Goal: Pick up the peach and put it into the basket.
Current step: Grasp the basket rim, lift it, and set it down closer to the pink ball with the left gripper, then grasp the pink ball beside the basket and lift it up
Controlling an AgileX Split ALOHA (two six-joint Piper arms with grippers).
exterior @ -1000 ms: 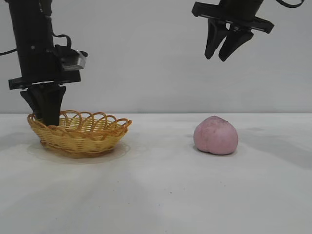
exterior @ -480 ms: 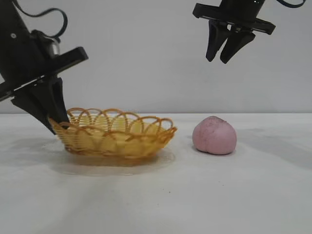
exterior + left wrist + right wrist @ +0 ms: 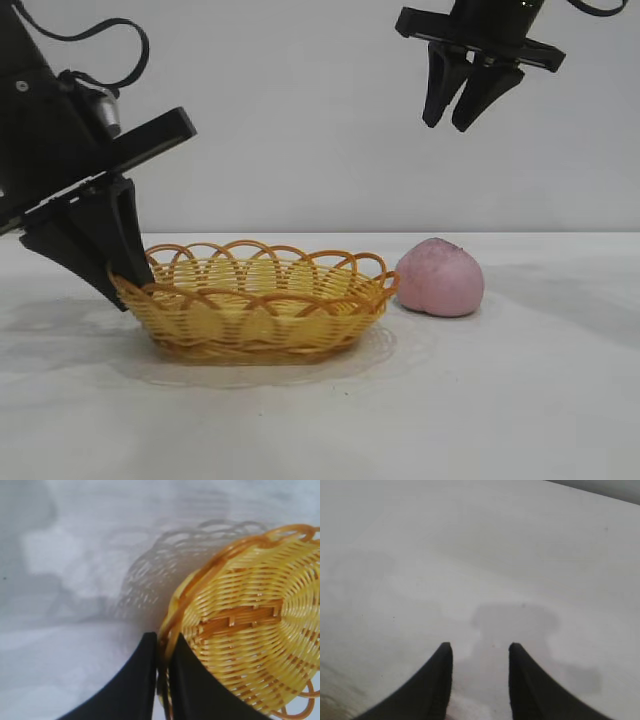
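The round, dusty-pink peach (image 3: 441,277) sat on the white table (image 3: 520,400), just right of the shallow oval wicker basket (image 3: 258,310) w/ its yellow weave and orange-brown looped rim – the two looked to be touching, or as near as made no odds. Peach wasn't in the basket; that step was not done.

The left gripper (image 3: 161,677) was down at the basket's far-left end, tilted, its two black fingers astride the rim. From the wrist view one finger (image 3: 135,680) stood outside the weave and the other inside, only a thin gap between w/ the rim strand in it. Whether it was pinching the rim or had let go, I couldn't tell.

The right gripper (image 3: 462,98) hung high above the peach, well clear, jaws partly apart and empty – nothing between them but bare table in its own view.

As for handling, I'd reckon the peach was light-ish but soft-skinned, prob. bruisable, and round enough to roll if nudged from one side. Best hold: from above, fingers spanning its widest middle, gentle squeeze. The basket looked v. light and stiff, so it'd likely skid if the peach got dropped against the rim.
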